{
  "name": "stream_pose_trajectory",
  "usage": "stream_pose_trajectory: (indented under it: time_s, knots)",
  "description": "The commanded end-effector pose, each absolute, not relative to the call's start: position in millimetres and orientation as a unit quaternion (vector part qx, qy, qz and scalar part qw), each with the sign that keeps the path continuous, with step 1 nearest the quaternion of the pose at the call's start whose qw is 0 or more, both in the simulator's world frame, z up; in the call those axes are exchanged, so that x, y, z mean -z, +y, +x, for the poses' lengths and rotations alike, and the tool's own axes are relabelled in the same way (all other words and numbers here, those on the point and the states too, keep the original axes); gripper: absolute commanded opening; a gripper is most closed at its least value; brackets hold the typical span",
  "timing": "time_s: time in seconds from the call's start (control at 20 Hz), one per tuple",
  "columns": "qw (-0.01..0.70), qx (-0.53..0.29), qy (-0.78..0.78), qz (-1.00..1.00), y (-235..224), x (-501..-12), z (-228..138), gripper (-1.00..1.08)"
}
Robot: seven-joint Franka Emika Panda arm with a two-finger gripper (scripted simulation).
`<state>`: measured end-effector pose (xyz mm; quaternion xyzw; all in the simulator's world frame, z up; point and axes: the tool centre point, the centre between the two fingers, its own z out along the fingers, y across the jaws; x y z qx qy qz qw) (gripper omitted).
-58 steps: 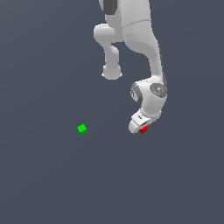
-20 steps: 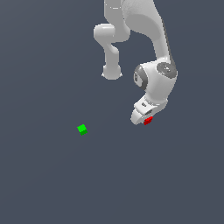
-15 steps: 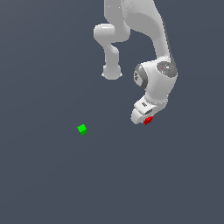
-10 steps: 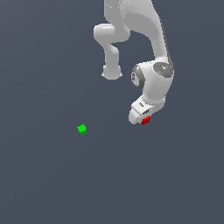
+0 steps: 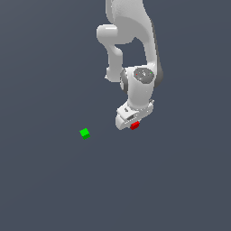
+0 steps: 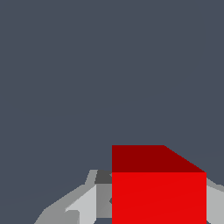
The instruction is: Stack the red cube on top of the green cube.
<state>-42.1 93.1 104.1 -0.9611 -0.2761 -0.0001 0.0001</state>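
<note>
the gripper (image 5: 133,123) is pinching the red cube (image 5: 134,126), which peeks out from under the white hand in the exterior view; in the wrist view the red cube fills the space between the fingers (image 6: 83,203), flanked on both sides by pale finger surfaces, so the grip looks square on two opposite faces. that kind of hold makes sense for stacking, since a cube held flat-faced can be set down level. whether the cube is clear of the counter (image 5: 54,189) cannot be read for sure, though nothing but plain grey shows beyond it in the wrist view. the arm (image 5: 135,54) folds down from the top of the exterior view with the wrist pointing downward, which keeps the cube's underside facing the surface. the green cube (image 5: 84,133) sits alone on the counter, well apart from the gripper, toward the exterior view's left and slightly lower in that view. it does not appear in the wrist view, so the carry is judged to be at its start: the load must travel across to sit above the green cube before lowering
</note>
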Motion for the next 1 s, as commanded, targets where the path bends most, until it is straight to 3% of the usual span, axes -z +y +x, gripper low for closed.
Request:
stream_pose_trajectory:
  time_s: [0.0,0.55,0.95]
  knots:
    - [0.000,0.000,-0.276,-0.961,63.2,-99.7,-41.9,-1.00]
    - [0.000,0.000,-0.276,-0.961,-78.7,-77.3,-38.4,-1.00]
    - [0.000,0.000,-0.276,-0.961,-148.6,-66.0,-33.9,-1.00]
